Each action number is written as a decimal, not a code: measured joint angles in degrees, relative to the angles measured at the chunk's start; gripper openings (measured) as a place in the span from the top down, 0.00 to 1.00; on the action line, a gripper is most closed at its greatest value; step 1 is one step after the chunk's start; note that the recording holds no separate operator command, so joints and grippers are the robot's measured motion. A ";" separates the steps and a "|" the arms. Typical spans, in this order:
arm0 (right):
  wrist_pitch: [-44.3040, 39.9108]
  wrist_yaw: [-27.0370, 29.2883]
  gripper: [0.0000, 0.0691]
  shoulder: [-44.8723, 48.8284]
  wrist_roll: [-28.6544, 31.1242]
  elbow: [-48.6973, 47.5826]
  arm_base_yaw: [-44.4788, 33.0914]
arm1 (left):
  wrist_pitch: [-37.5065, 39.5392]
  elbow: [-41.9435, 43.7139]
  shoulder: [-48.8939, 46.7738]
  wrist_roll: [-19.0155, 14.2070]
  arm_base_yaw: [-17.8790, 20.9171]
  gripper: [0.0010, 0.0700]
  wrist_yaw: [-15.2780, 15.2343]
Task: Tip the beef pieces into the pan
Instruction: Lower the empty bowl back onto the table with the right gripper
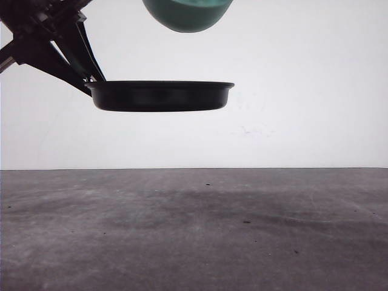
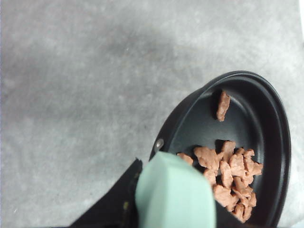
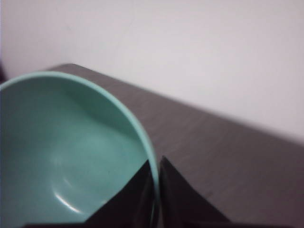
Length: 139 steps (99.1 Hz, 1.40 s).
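Holding level: pan [image 1: 160,96] | left hand [image 1: 91,83] clamped on handle [image 2: 173,194] | beef pieces [image 2: 230,178] inside | right hand [image 3: 156,199] clamped on bowl [image 3: 71,156] rim

Teal bowl [image 1: 187,14] cropped by the front view's top edge (only its underside showing).

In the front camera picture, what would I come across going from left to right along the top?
The left arm with its jaws clamped on the pan's edge → the black pan held in the air → the teal bowl hanging above the pan's right part.
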 joint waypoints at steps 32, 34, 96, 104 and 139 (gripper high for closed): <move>-27.41 -6.03 0.98 -5.44 9.49 0.44 -25.92 | -1.11 0.00 0.00 3.02 1.36 0.94 -0.11; -29.44 -6.75 0.98 -5.03 9.29 0.44 -28.22 | -1.11 0.00 0.00 3.04 1.42 0.94 -0.11; -44.59 -17.75 0.98 13.14 -0.72 0.22 -32.06 | 2.14 0.07 3.76 3.06 1.44 0.94 -0.76; -44.28 -16.90 0.98 15.08 -0.72 0.22 -29.77 | 2.16 0.07 3.76 3.06 1.44 0.94 -0.74; -41.88 -13.20 0.97 19.78 -0.72 0.11 -25.20 | 2.14 0.07 3.76 3.06 1.44 0.94 0.22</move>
